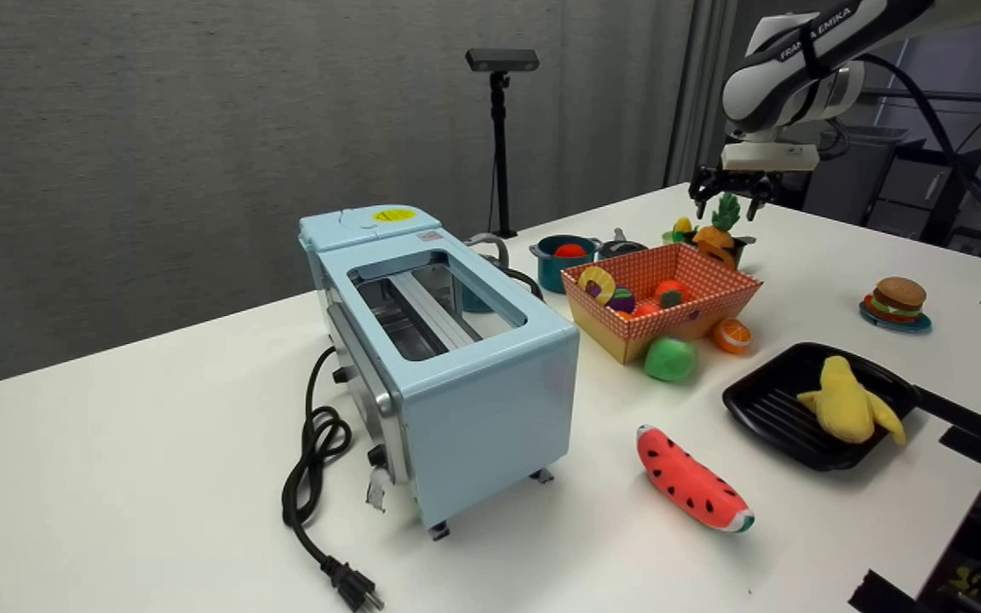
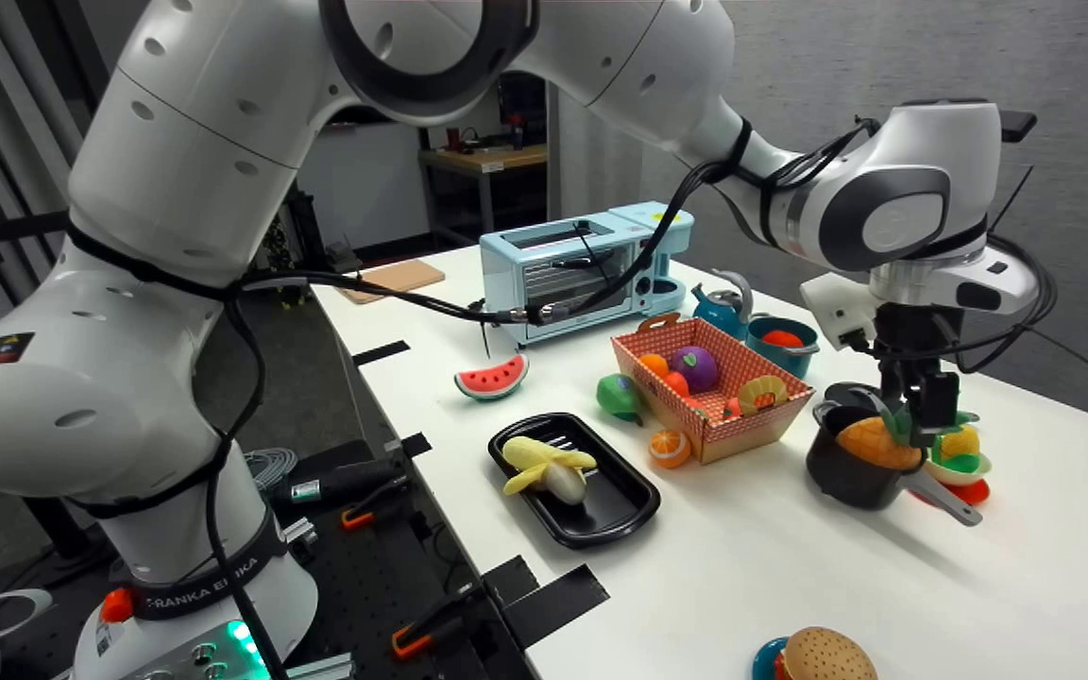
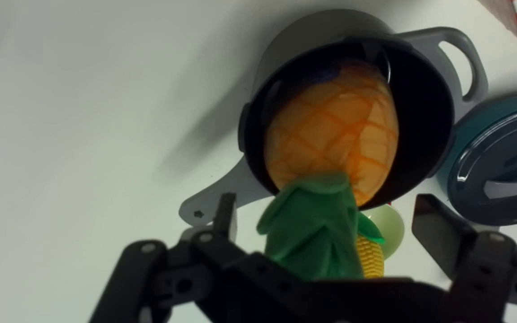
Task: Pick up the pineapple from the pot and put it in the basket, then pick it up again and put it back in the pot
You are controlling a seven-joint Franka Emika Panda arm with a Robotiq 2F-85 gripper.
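Pineapple (image 3: 330,134) sits with its orange-latticed body in the mouth of the dark saucepan (image 3: 330,23), its green crown (image 3: 317,242) rising between the jaws of the Robotiq gripper (image 3: 327,215). Those jaws stand wide apart, and the wrist view shows a gap on either side of the leaves. Just beside the saucepan is a teal pot with a dark lid (image 3: 505,168). Near its long handle, a corn cob (image 2: 961,442) lies in a pale green bowl (image 2: 974,470).

In both exterior views, the red-checked basket (image 2: 752,436) stands near the saucepan, holding a yellow fruit ring (image 2: 775,385) among other produce; an orange half (image 2: 670,448) rests just outside its wall. A half-peeled banana (image 2: 544,467) lies in the black grill tray (image 2: 612,518), and a watermelon slice (image 1: 688,481) lies between that tray and the light-blue toaster oven (image 1: 490,434).
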